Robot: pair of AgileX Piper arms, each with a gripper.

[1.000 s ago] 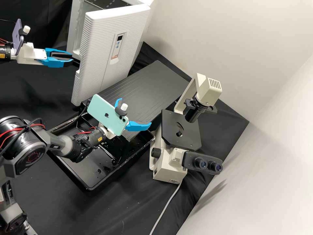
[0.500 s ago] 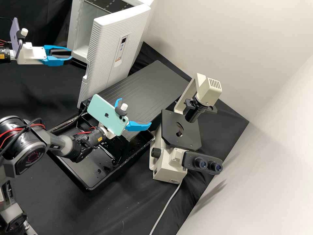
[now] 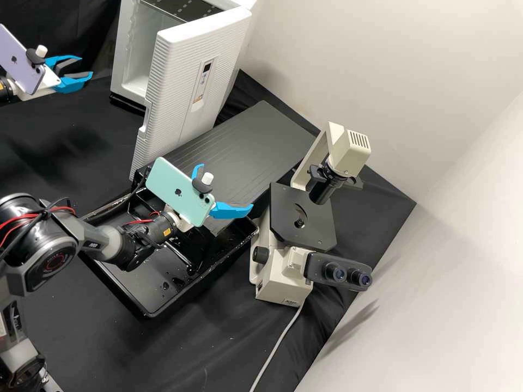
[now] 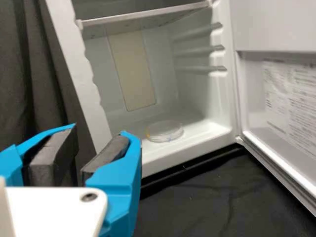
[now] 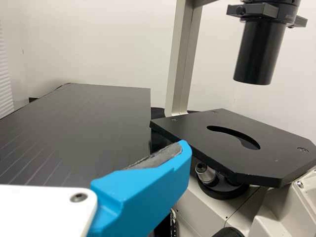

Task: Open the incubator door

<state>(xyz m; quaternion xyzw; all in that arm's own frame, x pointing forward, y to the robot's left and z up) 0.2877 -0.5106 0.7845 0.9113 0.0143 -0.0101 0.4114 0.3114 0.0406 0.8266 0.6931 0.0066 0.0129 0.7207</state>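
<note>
The incubator door (image 3: 169, 81) is swung open on the white incubator (image 3: 124, 60), which is set at the far edge of the bench (image 3: 71, 152); its inside is exposed. A round clear dish (image 4: 164, 131) is seen on the incubator's floor, below a shelf (image 4: 143, 19). The left end effector (image 3: 87, 66) is held apart from the door, toward the bench's left edge, its two fingers spread. The right end effector (image 3: 226, 185) is positioned between the door and the microscope (image 3: 283, 277), and its fingers are spread wide.

A phone is mounted on each arm, purple (image 3: 19, 60) on the left and light green (image 3: 177, 190) on the right. A ridged black panel (image 3: 256, 136) is placed beside the door, near a black tray (image 3: 144, 286). The microscope is stood near the bench's far right corner.
</note>
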